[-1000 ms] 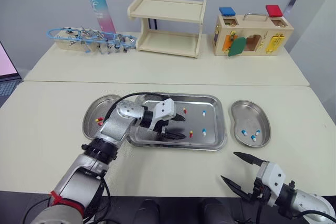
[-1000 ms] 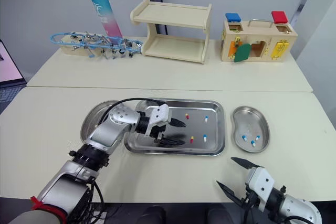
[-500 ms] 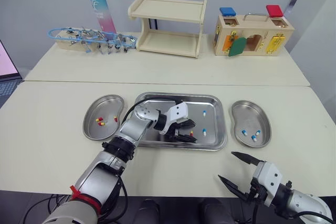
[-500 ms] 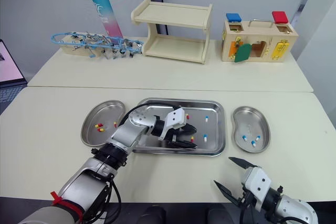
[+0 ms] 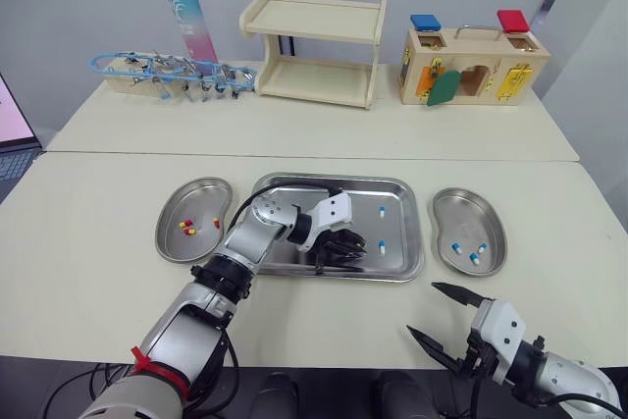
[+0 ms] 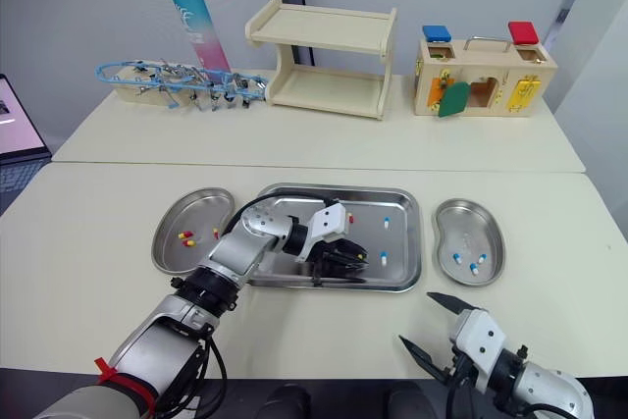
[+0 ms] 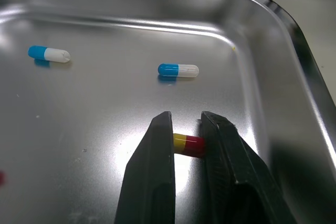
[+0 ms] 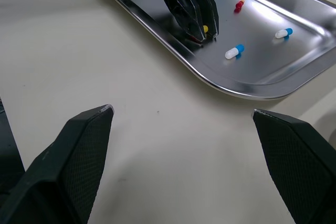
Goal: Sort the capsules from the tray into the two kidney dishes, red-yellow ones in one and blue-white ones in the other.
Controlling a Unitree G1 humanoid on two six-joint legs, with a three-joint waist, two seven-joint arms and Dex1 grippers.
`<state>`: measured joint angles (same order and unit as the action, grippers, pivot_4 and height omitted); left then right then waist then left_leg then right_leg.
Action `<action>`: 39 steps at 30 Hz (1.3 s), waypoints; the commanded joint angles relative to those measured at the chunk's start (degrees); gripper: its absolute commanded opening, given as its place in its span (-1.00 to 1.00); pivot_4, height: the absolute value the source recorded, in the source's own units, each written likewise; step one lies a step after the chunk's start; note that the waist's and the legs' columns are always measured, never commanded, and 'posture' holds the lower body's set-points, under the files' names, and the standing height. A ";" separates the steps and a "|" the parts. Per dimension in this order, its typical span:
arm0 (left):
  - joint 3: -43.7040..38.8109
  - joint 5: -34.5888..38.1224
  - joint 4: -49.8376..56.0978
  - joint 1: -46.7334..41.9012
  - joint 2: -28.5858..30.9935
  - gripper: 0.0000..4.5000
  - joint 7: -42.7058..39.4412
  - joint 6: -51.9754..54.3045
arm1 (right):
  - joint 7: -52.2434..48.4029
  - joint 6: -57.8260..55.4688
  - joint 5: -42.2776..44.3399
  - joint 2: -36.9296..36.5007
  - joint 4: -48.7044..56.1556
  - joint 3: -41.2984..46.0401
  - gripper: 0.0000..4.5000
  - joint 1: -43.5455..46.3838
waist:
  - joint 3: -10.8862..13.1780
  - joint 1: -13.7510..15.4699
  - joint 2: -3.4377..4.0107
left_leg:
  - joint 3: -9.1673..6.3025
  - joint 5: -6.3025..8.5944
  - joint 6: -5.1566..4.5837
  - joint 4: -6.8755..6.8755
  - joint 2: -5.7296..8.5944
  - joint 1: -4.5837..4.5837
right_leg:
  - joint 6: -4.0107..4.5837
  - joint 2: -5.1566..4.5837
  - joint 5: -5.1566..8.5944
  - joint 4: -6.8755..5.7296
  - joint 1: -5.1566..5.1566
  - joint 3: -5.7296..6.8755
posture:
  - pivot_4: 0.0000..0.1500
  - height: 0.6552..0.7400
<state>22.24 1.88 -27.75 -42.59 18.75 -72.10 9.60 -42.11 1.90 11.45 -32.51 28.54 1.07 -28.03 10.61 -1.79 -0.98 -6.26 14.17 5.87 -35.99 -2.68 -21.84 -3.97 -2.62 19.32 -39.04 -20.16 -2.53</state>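
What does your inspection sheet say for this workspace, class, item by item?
Surface: cream table.
Job's things: tray holds two blue-white capsules and more; left dish holds red-yellow capsules, right dish three blue-white ones.
Clutter: wooden shelf, latch box, tube, blue wire rack at back.
Grippers: left gripper shut on red-yellow capsule in tray; right gripper open over bare table.
Cables: black cable over left arm.
Surroundings: grey wall, screen at left edge.

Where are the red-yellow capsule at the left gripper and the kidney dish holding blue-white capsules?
red-yellow capsule [image 7: 188, 144], left wrist view, its middle.
kidney dish [image 5: 463, 215], left eye view, bare floor near its far end.
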 commanded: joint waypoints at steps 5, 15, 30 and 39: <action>-0.88 0.64 1.61 0.13 -0.12 -0.80 0.27 0.97 | 0.27 -0.78 0.65 -0.31 2.38 0.22 1.00 1.32 | 0.00 0.00 0.00 | 0.00 0.00 0.00 0.00 0.00 0.00 | 0.00 0.00 0.00 0.00 0.00 0.00 | 1.00 1.00; -12.78 9.47 23.41 4.17 9.44 -0.80 3.12 15.25 | -1.98 -1.39 1.11 -1.38 1.83 -1.37 1.00 6.18 | -0.01 -0.46 0.04 | -0.01 0.00 0.00 0.01 -0.02 0.00 | 0.00 0.00 0.00 -0.03 -0.03 -0.01 | 1.00 1.00; -45.84 15.96 40.94 30.25 24.45 -0.80 23.80 30.44 | -10.83 -8.22 7.31 -1.39 -2.46 -10.01 1.00 26.90 | 0.03 0.05 0.02 | -0.07 0.00 0.00 0.01 -0.03 0.01 | 0.00 -0.02 0.00 -0.03 -0.04 0.03 | 1.00 1.00; -48.06 17.15 41.65 34.07 20.54 -0.80 34.55 32.57 | -11.90 -9.00 7.06 0.16 -5.62 -11.51 1.00 31.61 | 0.02 0.10 0.01 | -0.08 0.00 0.00 0.01 -0.03 -0.01 | 0.01 -0.02 -0.01 -0.04 -0.06 0.06 | 1.00 1.00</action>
<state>-23.50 18.06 12.70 -8.19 39.44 -39.45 41.64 -53.73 -7.13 17.46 -32.61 21.96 -10.52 3.18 10.64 -1.70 -0.98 -6.34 14.17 5.87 -35.97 -2.71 -21.85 -3.96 -2.64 19.31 -39.08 -20.22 -2.47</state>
